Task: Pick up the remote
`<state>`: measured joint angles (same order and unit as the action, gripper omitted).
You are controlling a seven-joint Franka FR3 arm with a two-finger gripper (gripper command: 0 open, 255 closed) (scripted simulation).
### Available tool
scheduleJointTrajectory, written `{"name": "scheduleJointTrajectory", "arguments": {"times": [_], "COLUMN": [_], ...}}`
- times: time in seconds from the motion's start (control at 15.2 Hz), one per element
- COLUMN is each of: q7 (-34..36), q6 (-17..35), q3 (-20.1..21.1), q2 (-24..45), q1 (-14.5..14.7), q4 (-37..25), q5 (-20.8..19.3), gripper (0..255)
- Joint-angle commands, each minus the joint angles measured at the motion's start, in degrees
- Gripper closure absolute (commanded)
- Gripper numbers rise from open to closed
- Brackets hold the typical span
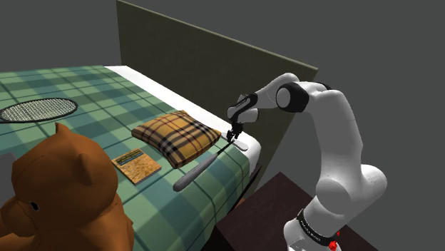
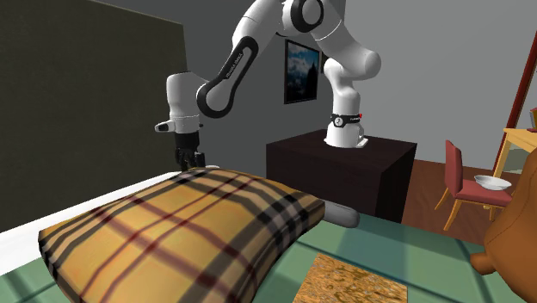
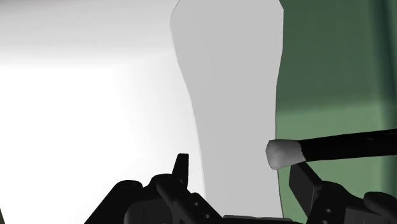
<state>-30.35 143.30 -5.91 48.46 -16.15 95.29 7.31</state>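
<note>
Remote (image 3: 232,95) (pale grey) runs lengthwise straight ahead between open jaws; ungripped.

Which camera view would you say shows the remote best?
The wrist view: the pale grey remote lies large between the open fingers. The shoulder view gives a sliver under the gripper; in the second exterior view the pillow covers that spot.

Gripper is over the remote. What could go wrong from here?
1. The black rod with a pale tip reaches the light grey flat remote beside one finger; the open black gripper may pinch it too.
2. The remote lies near the edge of the green plaid bed; a nudge could slide it off.
</note>
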Motion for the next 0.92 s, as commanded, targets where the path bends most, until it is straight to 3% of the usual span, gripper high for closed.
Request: {"name": "scheduleJointTrajectory", "arguments": {"times": [0.0, 0.86], "q7": [0.0, 0.3], "q6": [0.1, -2.7], "q3": [0.0, -0.5], "q2": [0.1, -4.4], "q1": [0.0, 0.4], "q4": [0.0, 1.8], "q5": [0.0, -0.4], "gripper": [255, 255]}}
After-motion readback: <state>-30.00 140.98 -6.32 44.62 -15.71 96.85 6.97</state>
